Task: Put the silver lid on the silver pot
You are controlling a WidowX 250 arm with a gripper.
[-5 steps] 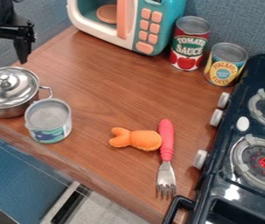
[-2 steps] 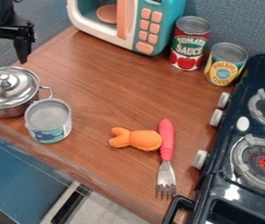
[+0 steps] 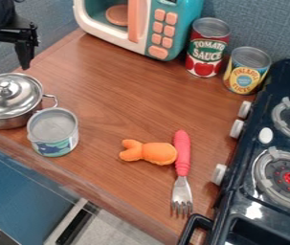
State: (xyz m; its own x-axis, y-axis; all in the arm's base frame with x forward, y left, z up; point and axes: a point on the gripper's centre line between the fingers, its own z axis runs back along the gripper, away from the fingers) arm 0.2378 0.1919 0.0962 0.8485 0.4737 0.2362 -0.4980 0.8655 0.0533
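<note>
On the wooden surface, at left by the near edge, the silver pot is capped by its silver lid, crowded at near right by a can. The lid is overlooked from the far side by widely parted, empty fingers; the job is judged complete, with retreat best made upward.

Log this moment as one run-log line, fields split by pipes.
silver lid: on silver pot | gripper: open, empty, upper left | tin can: beside pot's handle | task state: looks complete
</note>
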